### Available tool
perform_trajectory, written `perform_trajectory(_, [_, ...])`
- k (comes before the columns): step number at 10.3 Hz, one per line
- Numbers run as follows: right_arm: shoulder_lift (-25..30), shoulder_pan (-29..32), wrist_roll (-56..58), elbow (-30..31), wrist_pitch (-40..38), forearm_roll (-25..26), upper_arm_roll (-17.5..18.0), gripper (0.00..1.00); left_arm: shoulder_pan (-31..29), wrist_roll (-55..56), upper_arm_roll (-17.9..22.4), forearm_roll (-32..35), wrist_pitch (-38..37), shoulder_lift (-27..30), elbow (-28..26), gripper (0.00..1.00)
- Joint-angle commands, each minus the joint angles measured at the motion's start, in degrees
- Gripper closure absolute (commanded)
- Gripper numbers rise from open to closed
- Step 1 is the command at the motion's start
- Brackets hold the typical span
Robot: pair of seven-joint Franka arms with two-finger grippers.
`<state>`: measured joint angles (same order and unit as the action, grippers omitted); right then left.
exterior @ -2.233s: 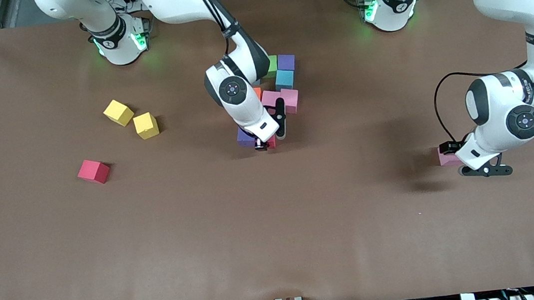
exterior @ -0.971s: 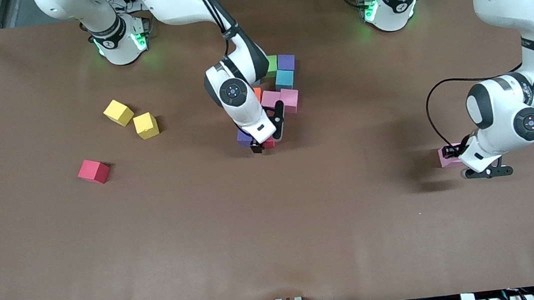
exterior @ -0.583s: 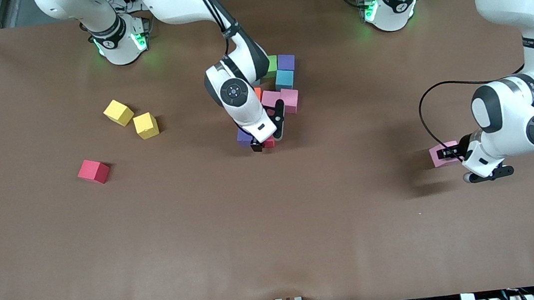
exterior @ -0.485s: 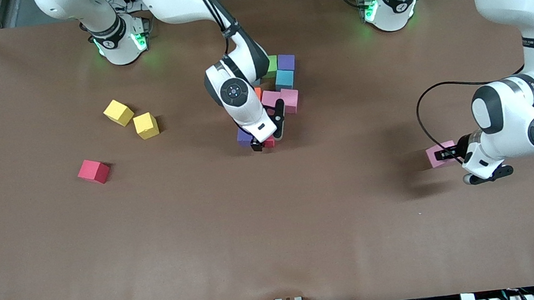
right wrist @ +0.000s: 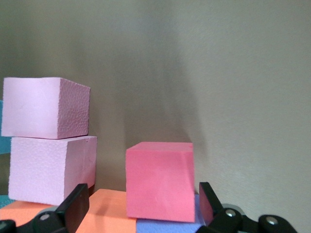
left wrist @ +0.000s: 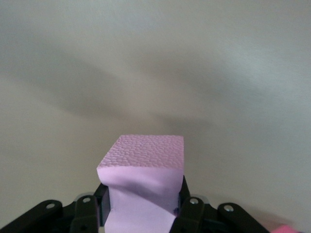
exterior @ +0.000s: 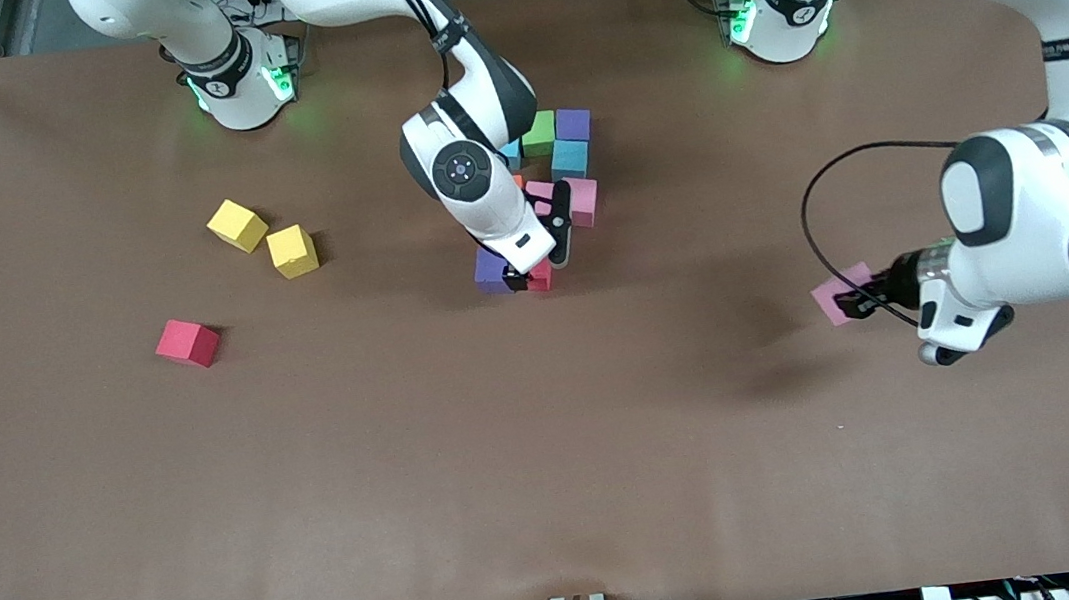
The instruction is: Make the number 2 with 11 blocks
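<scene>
1. The left gripper has come up off the table and swung inward; it is clamped on a pink block, which a second ago sat on the surface and now hangs tilted over bare table at about 4 o'clock from the half-built number 2
2. In the left wrist view the pink block sits squarely between the fingers, with its shadow well below it, so I judge the pick good and the carry under way
3. The right gripper has risen a little: it is now above the figure's 6 o'clock edge, jaws apart around the red block that lies touching the purple block
4. From the right wrist view the red block stands free between the spread fingers, so I take it as placed and released
5. For the task, one more block is in and the next is inbound; the right arm must clear out first
6. A loose red cube waits at about 8 o'clock from the figure, near two yellow cubes
</scene>
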<state>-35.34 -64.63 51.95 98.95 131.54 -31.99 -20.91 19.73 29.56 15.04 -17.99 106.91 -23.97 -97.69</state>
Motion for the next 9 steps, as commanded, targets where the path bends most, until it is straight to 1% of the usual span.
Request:
perform_trajectory(1, [2.2,0.1,0.3,0.7,-1.1,1.7,-2.1,0.0,5.1,19.4,-0.4,-0.8,-0.7,2.1,-0.7,1.0])
perform_trajectory(2, [3.0,0.1,0.5,0.8,-2.3,2.1,-4.1,0.0,5.1,26.5,-2.4,-0.8,0.0,2.0,-0.6,1.0])
perform_trajectory(3, [3.6,0.0,0.3,0.6,-6.4,2.2,-8.1,0.0,5.1,34.5,-4.6,-0.6,1.4,1.3,-0.5,1.0])
perform_trajectory(4, [3.9,-0.1,0.7,-0.2,-10.0,2.5,-12.9,0.0,5.1,41.1,-7.0,0.0,4.2,0.7,-0.6,1.0])
perform_trajectory(5, [3.9,-0.1,0.6,-1.6,-13.5,4.6,-17.1,0.0,4.8,45.1,-9.8,-0.6,7.4,0.4,-0.8,1.0])
perform_trajectory(6, [3.7,0.1,0.3,-2.3,-16.5,5.2,-21.8,0.0,5.2,51.2,-11.9,-1.1,11.7,-0.4,-1.0,1.0])
perform_trajectory(7, [3.4,0.7,1.1,-2.4,-16.6,5.3,-26.2,0.0,5.3,57.1,-15.3,0.0,15.4,-2.0,-1.0,1.0])
perform_trajectory(8, [3.3,2.2,1.1,-2.3,-16.9,5.4,-28.4,0.0,5.3,59.7,-18.1,1.0,19.0,-3.7,-1.0,1.0])
perform_trajectory(9, [3.9,4.7,0.2,-2.4,-18.3,4.4,-29.8,0.0,5.3,64.2,-20.0,1.7,21.2,-4.8,-1.1,1.0])
